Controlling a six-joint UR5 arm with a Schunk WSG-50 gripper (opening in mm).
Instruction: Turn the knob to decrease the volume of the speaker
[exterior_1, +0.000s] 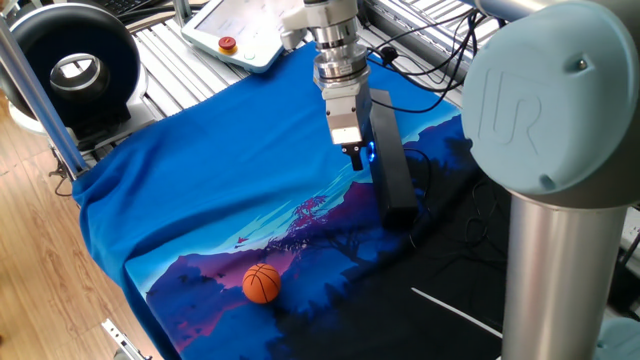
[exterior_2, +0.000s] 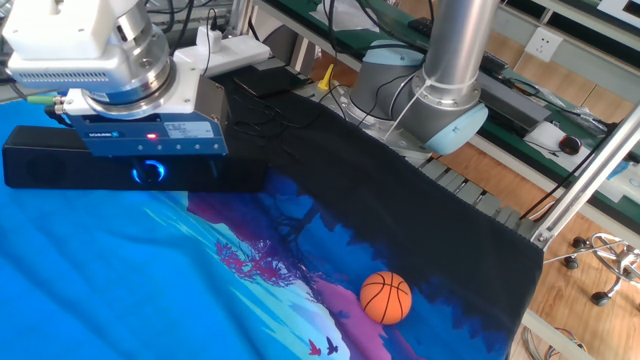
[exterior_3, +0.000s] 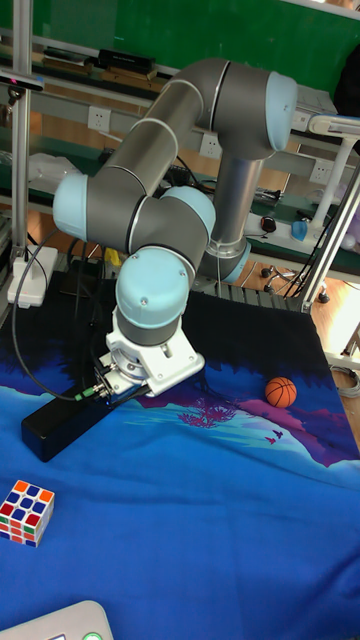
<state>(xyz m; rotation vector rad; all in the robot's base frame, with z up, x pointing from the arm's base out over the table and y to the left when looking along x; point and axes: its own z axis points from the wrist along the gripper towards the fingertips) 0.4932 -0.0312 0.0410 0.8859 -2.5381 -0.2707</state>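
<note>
Turning step is in hand: gripper (exterior_1: 356, 158) is sitting down over the knob (exterior_2: 148, 172), whose blue glow is showing on the front face of the speaker (exterior_1: 388, 160) lying on the blue cloth of the table (exterior_1: 220, 180). Finger state cannot be told, though the fingertips are in view. Next move, as judged: rotating the wrist toward lower volume while staying centred on the knob. Orange ball (exterior_1: 262, 283) is lying well apart.
</note>
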